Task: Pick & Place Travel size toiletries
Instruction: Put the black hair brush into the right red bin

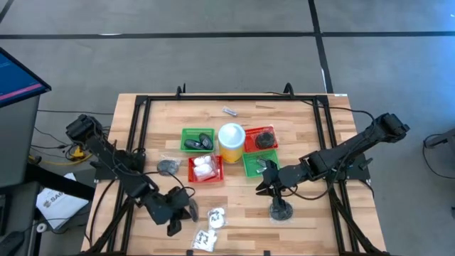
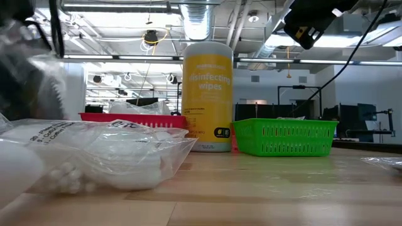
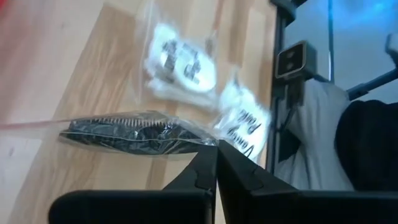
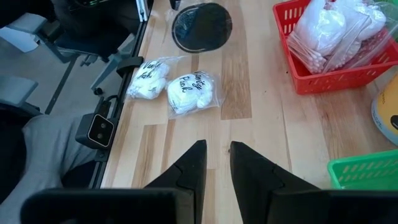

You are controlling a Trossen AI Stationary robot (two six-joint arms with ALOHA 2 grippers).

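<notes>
Item, as I read it: clear bag of dark pieces [image 3: 124, 132] lifted off the tabletop [image 1: 313, 213] beside the printed packets [image 3: 180, 62], my left pincer [image 3: 217, 163] closed on its crinkly edge—light, limp, slippery; right pincer [image 4: 217, 163] slightly parted, empty.
</notes>
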